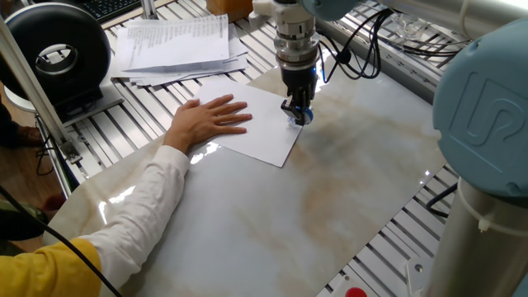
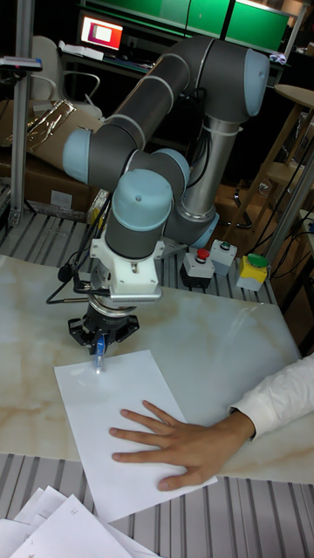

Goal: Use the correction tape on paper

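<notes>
One paper (image 1: pixel 262 132), one correction tape (image 2: pixel 98 353), one hand (image 1: pixel 208 120).

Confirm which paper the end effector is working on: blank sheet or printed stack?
The blank white sheet, pinned flat by the person's hand. The end effector presses the correction tape onto its far edge. The printed stack lies apart, untouched.
</notes>
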Robot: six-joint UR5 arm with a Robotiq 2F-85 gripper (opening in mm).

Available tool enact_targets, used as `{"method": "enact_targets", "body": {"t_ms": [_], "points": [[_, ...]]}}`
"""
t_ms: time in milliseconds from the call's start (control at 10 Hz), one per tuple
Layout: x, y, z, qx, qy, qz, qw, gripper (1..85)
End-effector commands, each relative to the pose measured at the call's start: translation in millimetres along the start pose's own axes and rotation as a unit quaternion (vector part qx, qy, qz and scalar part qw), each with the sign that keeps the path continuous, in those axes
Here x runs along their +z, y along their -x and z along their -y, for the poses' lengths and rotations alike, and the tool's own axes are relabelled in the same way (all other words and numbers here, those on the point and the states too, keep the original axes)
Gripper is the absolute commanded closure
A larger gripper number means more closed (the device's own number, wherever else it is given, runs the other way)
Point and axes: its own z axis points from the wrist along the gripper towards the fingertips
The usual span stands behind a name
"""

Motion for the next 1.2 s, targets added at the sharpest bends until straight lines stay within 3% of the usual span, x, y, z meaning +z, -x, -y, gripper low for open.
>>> {"method": "enact_targets", "body": {"t_ms": [0,1100], "points": [[0.7,0.6,-1.6,0.002,0.008,0.003,1.0000,84.0],[2.2,-7.3,-3.6,0.008,0.019,-0.003,0.9998,84.0]]}}
